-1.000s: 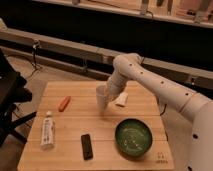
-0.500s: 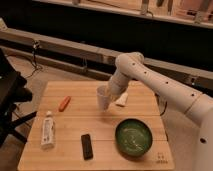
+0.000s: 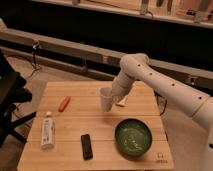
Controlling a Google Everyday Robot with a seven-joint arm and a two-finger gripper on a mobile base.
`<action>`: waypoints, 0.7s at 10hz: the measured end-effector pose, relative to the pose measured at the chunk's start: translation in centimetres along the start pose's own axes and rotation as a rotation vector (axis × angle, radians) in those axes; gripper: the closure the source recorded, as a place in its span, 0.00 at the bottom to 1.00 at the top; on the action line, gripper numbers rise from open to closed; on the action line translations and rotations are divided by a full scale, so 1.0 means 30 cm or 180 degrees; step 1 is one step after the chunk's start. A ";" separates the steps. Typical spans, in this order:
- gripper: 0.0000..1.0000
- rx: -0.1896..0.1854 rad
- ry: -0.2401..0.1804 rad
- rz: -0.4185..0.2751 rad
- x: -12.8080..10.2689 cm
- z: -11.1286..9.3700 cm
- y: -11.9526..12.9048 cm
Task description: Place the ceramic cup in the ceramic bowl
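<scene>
The off-white ceramic cup (image 3: pixel 106 99) hangs above the middle of the wooden table (image 3: pixel 75 120), gripped at its right side by my gripper (image 3: pixel 113 96), which is shut on it. The white arm reaches in from the right. The dark green ceramic bowl (image 3: pixel 133 136) stands on the table to the front right of the cup, a short way below it in the picture.
An orange carrot-like piece (image 3: pixel 63 103) lies at the left back. A white bottle (image 3: pixel 47 131) lies at the front left, a black flat device (image 3: pixel 87 146) in front of the cup. A small white block (image 3: pixel 121 102) peeks from behind the arm. A dark chair (image 3: pixel 10 100) stands left.
The arm has carried the cup a little to the right and toward the front, nearer the bowl. Nothing else on the table has moved.
</scene>
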 end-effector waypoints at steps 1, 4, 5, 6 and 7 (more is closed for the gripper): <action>1.00 0.0005 -0.0005 0.0015 0.004 -0.005 0.009; 1.00 0.0019 -0.0038 0.0080 0.016 -0.023 0.037; 1.00 0.0013 -0.0045 0.0107 0.025 -0.029 0.053; 1.00 0.0013 -0.0055 0.0103 0.019 -0.030 0.056; 1.00 0.0017 -0.0070 0.0111 0.017 -0.030 0.060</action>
